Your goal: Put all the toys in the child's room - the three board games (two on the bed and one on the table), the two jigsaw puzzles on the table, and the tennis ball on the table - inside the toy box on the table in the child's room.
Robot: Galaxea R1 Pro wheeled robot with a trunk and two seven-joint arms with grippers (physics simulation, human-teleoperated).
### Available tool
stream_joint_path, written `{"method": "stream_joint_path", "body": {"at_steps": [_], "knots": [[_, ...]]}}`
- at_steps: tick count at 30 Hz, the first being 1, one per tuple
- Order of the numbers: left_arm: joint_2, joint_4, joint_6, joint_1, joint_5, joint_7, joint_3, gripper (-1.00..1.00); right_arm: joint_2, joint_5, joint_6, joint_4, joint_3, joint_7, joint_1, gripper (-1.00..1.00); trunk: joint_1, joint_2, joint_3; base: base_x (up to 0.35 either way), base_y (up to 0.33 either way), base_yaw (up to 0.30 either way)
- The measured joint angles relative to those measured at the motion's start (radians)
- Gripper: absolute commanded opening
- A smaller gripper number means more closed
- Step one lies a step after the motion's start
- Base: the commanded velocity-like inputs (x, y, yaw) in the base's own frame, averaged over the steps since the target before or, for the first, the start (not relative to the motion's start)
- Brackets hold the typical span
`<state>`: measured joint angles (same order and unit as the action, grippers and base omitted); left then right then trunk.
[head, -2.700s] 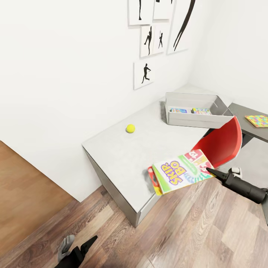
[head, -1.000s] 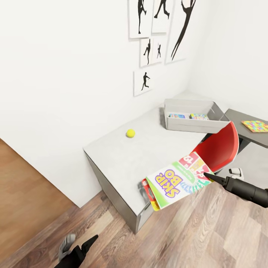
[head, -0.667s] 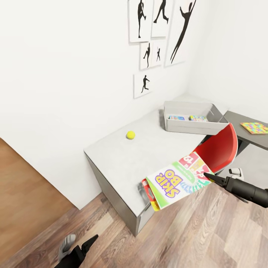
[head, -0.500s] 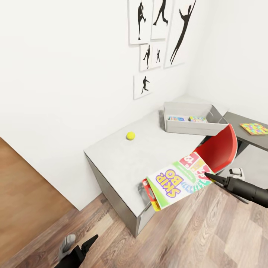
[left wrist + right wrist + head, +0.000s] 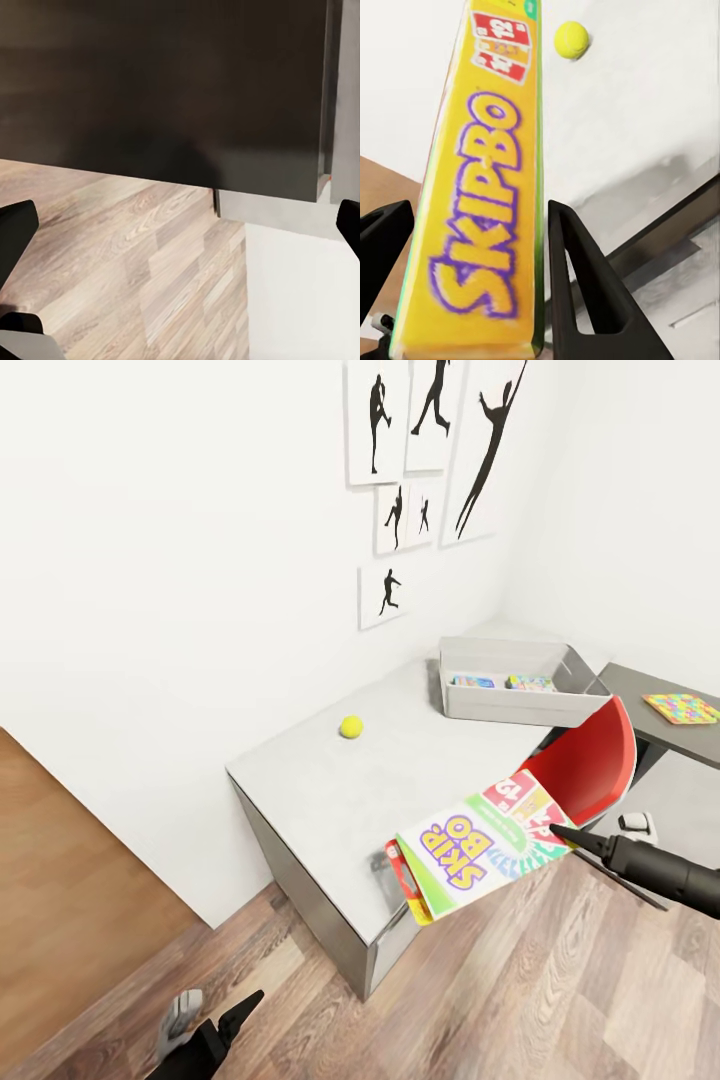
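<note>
Right claw (image 5: 562, 834): closed on one end of the flat white-green-red Skip-Bo box (image 5: 483, 841), cantilevered over the pale grey counter (image 5: 320, 780) front edge; risk: sagging, slipping out; left claw (image 5: 210, 1028): spread, empty.

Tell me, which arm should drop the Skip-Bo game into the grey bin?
The right: its claw already grips the Skip-Bo box, beside the table holding the bin. The left claw hangs low over the floor.

my right arm (image 5: 665, 873) is a matte black tube tapering to slim pointed black fingers (image 5: 572, 836), with a small white-grey fitting at its 11 o'clock; my left gripper (image 5: 205, 1032) shows one grey fitting and one black wedge
</note>
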<state>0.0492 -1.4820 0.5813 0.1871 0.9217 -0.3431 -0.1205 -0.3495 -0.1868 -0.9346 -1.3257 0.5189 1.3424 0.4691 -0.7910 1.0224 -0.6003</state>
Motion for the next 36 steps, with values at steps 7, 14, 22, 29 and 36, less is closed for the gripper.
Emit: {"method": "stream_joint_path", "body": {"at_steps": [7, 14, 22, 29, 36], "knots": [[0.001, -0.001, 0.001, 0.000, -0.002, -0.004, 0.000, 1.00, 0.005, -0.001, 0.023, -0.001, 0.001, -0.009, -0.008, -1.00, 0.000, 0.000, 0.001, 0.000, 0.000, 0.000], [0.010, -0.027, 0.004, 0.011, -0.001, -0.067, -0.006, 1.00, 0.005, -0.002, 0.033, -0.006, 0.002, -0.009, -0.011, -1.00, 0.000, 0.000, 0.002, 0.000, 0.000, 0.000], [0.023, -0.097, 0.020, 0.020, 0.002, -0.182, -0.026, 1.00, -0.001, -0.003, 0.015, -0.053, 0.000, -0.007, -0.013, -1.00, 0.000, 0.000, 0.010, 0.000, 0.000, 0.000], [0.022, -0.109, 0.045, -0.020, -0.005, -0.162, -0.025, 1.00, 0.002, -0.002, -0.028, -0.074, -0.001, -0.007, -0.014, -1.00, 0.000, 0.000, 0.020, 0.000, 0.000, 0.000], [0.020, -0.102, 0.049, -0.017, -0.006, -0.119, -0.024, 1.00, 0.007, -0.001, -0.049, -0.082, -0.005, -0.010, -0.014, -1.00, 0.000, 0.000, 0.031, 0.000, 0.000, 0.000]]}}
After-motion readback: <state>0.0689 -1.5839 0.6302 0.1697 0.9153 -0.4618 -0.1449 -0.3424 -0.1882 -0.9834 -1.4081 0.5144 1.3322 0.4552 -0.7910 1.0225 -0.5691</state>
